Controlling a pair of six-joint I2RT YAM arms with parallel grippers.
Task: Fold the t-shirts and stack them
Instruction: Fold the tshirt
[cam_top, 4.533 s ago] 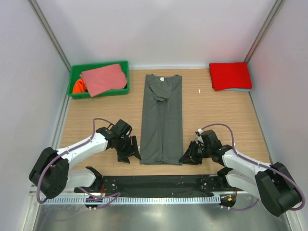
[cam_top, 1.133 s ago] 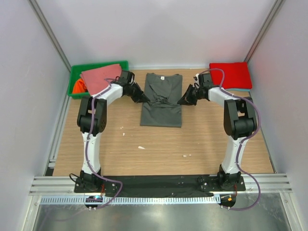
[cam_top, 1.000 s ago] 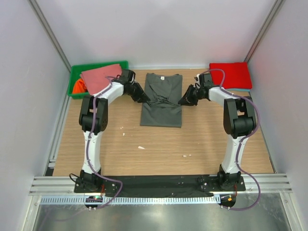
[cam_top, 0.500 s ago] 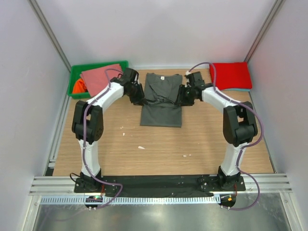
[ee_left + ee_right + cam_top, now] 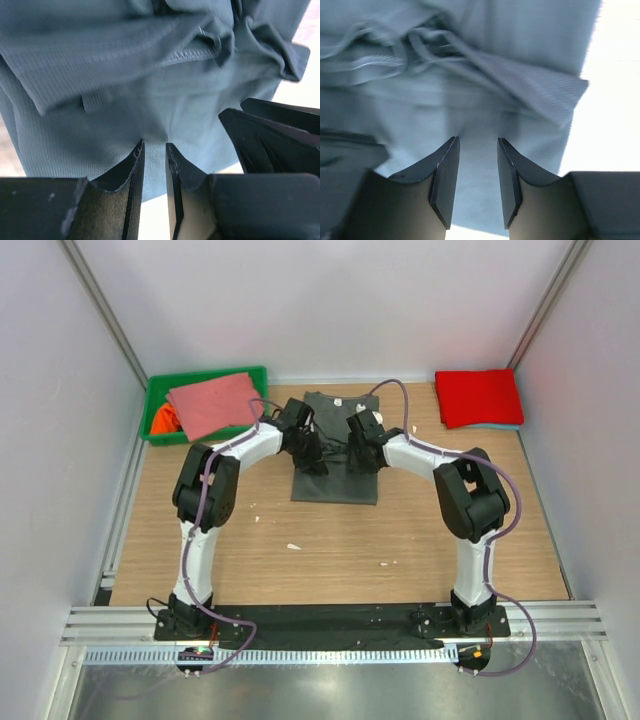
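Observation:
The dark grey t-shirt [image 5: 335, 483] lies folded in half at the middle back of the table, its white neck label [image 5: 338, 400] at the far end. It fills the left wrist view [image 5: 125, 75] and the right wrist view [image 5: 485, 95], rumpled at its middle. My left gripper [image 5: 312, 457] [image 5: 154, 146] is over its left part, jaws a narrow gap apart, tips at the cloth, nothing between them. My right gripper [image 5: 358, 455] [image 5: 477, 142] is over its right part, open, tips at the cloth. The two grippers are close together.
A green bin [image 5: 200, 375] at the back left holds a salmon-pink shirt [image 5: 215, 402] and an orange one [image 5: 162, 420]. A folded red shirt [image 5: 478, 397] lies on a light-blue one [image 5: 500, 426] at the back right. Small white scraps [image 5: 293, 546] lie on the wood.
The grey shirt's lower half was folded up onto its upper half. Both grippers then left its side edges and moved inward onto its middle.

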